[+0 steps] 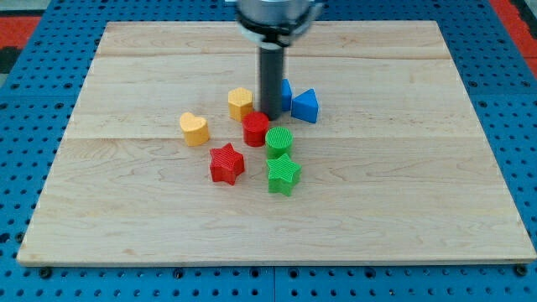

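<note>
My tip point(269, 114) comes down just behind the red round block point(256, 129), low over the table. A yellow block point(241, 103) sits right to the tip's left. Behind the rod on its right is a blue block point(285, 95), partly hidden, with a blue triangular block point(305, 106) beside it. A green round block point(278, 142) lies below and right of the tip, with a green star point(284, 174) under it. A red star point(226, 164) and a yellow heart point(194, 129) lie to the lower left.
The blocks rest on a pale wooden board point(403, 168), which lies on a blue pegboard table point(25, 168). The arm's dark round body point(277, 17) hangs over the board's top middle.
</note>
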Available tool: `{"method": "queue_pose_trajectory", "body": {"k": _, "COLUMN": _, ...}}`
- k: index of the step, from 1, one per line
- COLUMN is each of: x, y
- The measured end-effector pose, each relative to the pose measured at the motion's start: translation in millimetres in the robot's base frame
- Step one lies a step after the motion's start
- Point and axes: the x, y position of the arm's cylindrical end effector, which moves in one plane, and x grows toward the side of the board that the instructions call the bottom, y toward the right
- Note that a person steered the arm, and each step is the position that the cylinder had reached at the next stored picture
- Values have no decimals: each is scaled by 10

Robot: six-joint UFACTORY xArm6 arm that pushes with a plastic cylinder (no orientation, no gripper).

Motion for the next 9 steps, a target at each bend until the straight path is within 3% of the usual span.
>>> {"method": "queue_pose_trajectory", "body": {"k": 2, "x": -433, "y": -796}}
{"method": "queue_pose_trajectory", "body": {"k": 3, "x": -348, "y": -1173}}
{"method": "queue_pose_trajectory", "body": {"k": 4, "x": -163, "y": -903}}
{"method": "queue_pose_trajectory", "body": {"k": 5, "x": -328, "y": -1611}}
{"method": "queue_pose_trajectory", "body": {"k": 6, "x": -76, "y": -1678}}
{"method": "queue_pose_trajectory", "body": {"k": 7, "x": -154, "y": -2187}}
{"method": "queue_pose_trajectory", "body": {"k": 8, "x": -557, "y": -2082}}
{"method": "queue_pose_trajectory", "body": {"k": 9, "x": -280, "y": -1948}}
